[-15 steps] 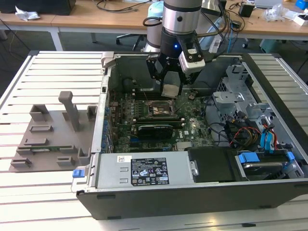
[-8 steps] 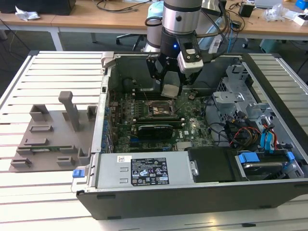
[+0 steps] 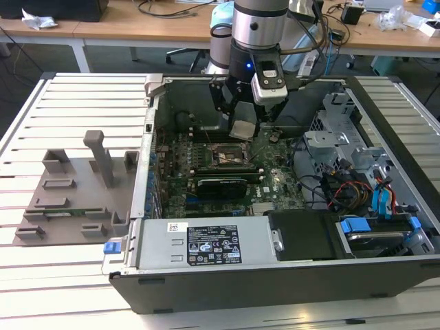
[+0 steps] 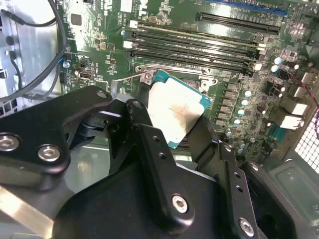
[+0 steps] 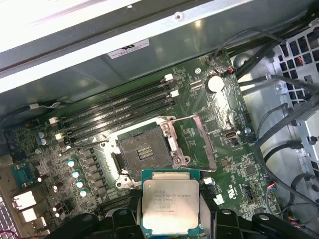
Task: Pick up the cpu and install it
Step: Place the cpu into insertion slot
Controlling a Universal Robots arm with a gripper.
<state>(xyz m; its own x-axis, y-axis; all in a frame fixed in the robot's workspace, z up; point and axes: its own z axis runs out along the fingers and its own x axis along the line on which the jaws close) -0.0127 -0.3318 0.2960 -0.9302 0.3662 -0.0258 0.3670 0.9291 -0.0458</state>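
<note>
Pinching the cpu point(image 5: 171, 205) by two opposite edges, the fingers point(image 4: 144, 134) are closed on it, likely so that its pale metal top and underside go untouched. The gripper point(image 3: 244, 128) holds it clear above the motherboard point(image 5: 249, 169) inside the open computer case point(image 3: 206, 275). The bare socket point(image 3: 230, 157) lies at seven o'clock of the cpu in the exterior view; its retaining frame point(image 5: 197, 144) is swung open, ready to receive it.

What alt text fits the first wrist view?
The gripper holds the cpu by its edges over the green motherboard, beside the open, empty socket. The socket's metal frame is swung open; memory slots run alongside the socket.
</note>
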